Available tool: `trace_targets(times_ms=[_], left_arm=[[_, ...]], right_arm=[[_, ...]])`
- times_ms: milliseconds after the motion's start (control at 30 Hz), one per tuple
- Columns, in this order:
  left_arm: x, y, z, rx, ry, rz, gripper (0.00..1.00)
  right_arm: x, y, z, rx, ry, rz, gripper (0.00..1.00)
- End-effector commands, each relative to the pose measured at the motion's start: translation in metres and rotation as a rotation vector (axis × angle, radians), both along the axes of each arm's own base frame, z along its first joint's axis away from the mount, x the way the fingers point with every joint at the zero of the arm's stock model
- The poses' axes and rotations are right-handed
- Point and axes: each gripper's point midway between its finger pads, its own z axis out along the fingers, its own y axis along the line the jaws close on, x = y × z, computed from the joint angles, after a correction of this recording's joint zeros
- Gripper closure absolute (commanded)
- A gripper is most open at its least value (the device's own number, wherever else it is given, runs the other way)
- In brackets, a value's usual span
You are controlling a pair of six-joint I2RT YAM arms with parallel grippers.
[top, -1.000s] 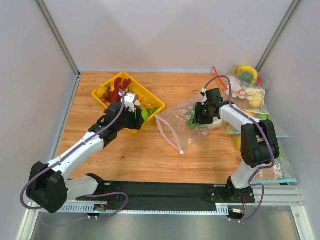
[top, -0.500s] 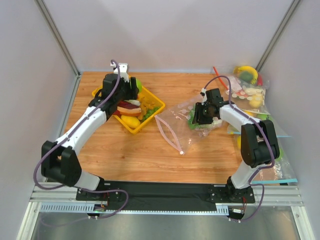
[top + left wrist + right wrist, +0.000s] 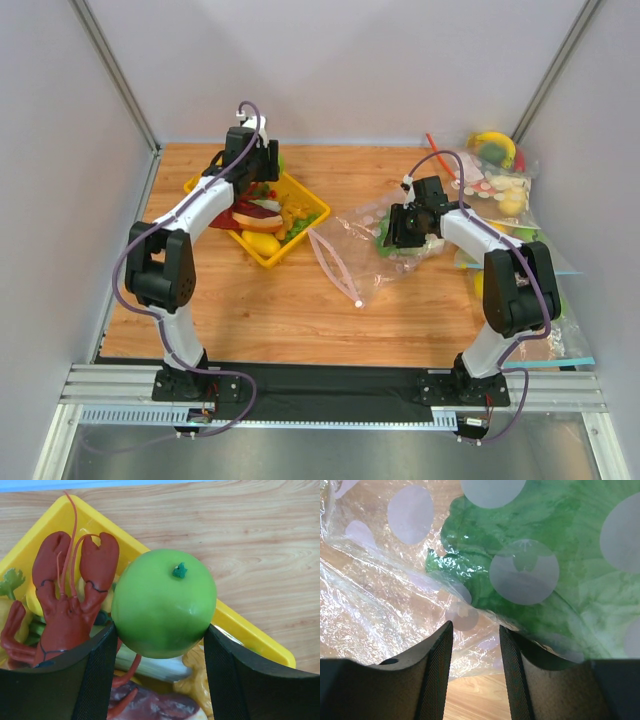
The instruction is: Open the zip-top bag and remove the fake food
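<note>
The zip-top bag (image 3: 365, 225) lies crumpled mid-table, its pale zip strip (image 3: 335, 262) toward the front. The lettuce head (image 3: 388, 240) is still inside it and fills the right wrist view (image 3: 560, 580). My right gripper (image 3: 398, 232) rests on the bag beside the lettuce. Its fingers (image 3: 476, 627) stand narrowly apart, with bag film and bare wood between them. My left gripper (image 3: 262, 165) is shut on the round green fruit (image 3: 162, 610) above the far corner of the yellow tray (image 3: 250, 630). The red lobster (image 3: 65, 605) lies in that tray.
The yellow tray (image 3: 305, 200) also holds a toy sandwich (image 3: 258, 212) and yellow toy fruits. A heap of other bags with toy food (image 3: 500, 190) sits at the back right, topped by a yellow fruit (image 3: 495, 148). Walls close in the table's sides and back.
My left arm has swung from the tray's near side to its far corner, carrying the green fruit. The bag's zip strip has shifted slightly. The right arm has stayed put.
</note>
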Motion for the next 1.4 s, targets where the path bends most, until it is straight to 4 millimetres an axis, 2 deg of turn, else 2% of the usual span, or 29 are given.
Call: trace_targets(times_ms=[0, 133, 233, 267, 433, 567, 633, 667, 733, 767, 933, 1033, 1100, 1133, 1167, 1200, 1233, 1267, 1300, 1333, 1367], left_arm=[[0.011, 0.005, 0.007, 0.016, -0.013, 0.000, 0.84], [0.009, 0.005, -0.012, 0.011, 0.035, 0.010, 0.78], [0.008, 0.003, -0.024, -0.005, 0.065, 0.010, 0.71], [0.007, 0.002, -0.029, -0.011, 0.076, 0.007, 0.64], [0.006, -0.003, -0.032, -0.031, 0.083, -0.009, 0.41], [0.007, -0.003, -0.029, -0.030, 0.080, -0.011, 0.17], [0.006, -0.002, -0.029, -0.028, 0.082, -0.006, 0.15], [0.006, -0.002, -0.027, -0.026, 0.079, -0.006, 0.09], [0.005, -0.001, -0.026, -0.028, 0.079, -0.003, 0.04], [0.004, -0.001, -0.022, -0.030, 0.073, -0.003, 0.01], [-0.001, -0.001, 0.000, -0.045, 0.036, -0.008, 0.01], [-0.009, -0.003, 0.031, -0.055, -0.022, -0.022, 0.01], [-0.014, -0.009, 0.044, -0.050, -0.050, -0.039, 0.01], [-0.018, -0.011, 0.050, -0.047, -0.060, -0.048, 0.01], [-0.025, -0.015, 0.066, -0.045, -0.095, -0.063, 0.01], [-0.030, -0.018, 0.068, -0.046, -0.099, -0.073, 0.01], [-0.038, -0.020, 0.085, -0.056, -0.132, -0.081, 0.01], [-0.044, -0.025, 0.089, -0.069, -0.138, -0.095, 0.01], [-0.052, -0.026, 0.085, -0.073, -0.129, -0.100, 0.01], [-0.061, -0.028, 0.098, -0.087, -0.157, -0.108, 0.01], [-0.067, -0.027, 0.100, -0.093, -0.163, -0.109, 0.01]], right_arm=[[0.007, 0.001, 0.016, 0.018, -0.059, 0.004, 0.55], [0.007, 0.002, 0.015, 0.018, -0.058, 0.008, 0.55], [0.008, 0.002, 0.016, 0.020, -0.059, 0.007, 0.55], [0.008, 0.002, 0.016, 0.019, -0.056, 0.008, 0.55], [0.008, 0.002, 0.015, 0.020, -0.053, 0.008, 0.55], [0.008, 0.002, 0.015, 0.019, -0.050, 0.008, 0.55], [0.008, 0.002, 0.015, 0.019, -0.052, 0.009, 0.55], [0.008, 0.002, 0.015, 0.019, -0.052, 0.010, 0.55], [0.009, 0.002, 0.016, 0.020, -0.053, 0.008, 0.55], [0.009, 0.003, 0.016, 0.019, -0.055, 0.010, 0.55], [0.009, 0.002, 0.017, 0.022, -0.056, 0.011, 0.55], [0.009, 0.004, 0.019, 0.027, -0.059, 0.011, 0.55], [0.009, 0.005, 0.023, 0.038, -0.067, 0.015, 0.54], [0.007, 0.006, 0.025, 0.039, -0.072, 0.019, 0.54], [0.007, 0.008, 0.028, 0.036, -0.086, 0.028, 0.52], [0.008, 0.007, 0.035, 0.015, -0.117, 0.028, 0.52], [0.004, 0.014, 0.039, -0.003, -0.134, 0.053, 0.52], [0.003, 0.018, 0.043, -0.018, -0.153, 0.072, 0.52], [0.002, 0.020, 0.047, -0.030, -0.173, 0.082, 0.51], [-0.003, 0.031, 0.057, -0.023, -0.198, 0.113, 0.51], [-0.005, 0.036, 0.062, -0.019, -0.210, 0.127, 0.51]])
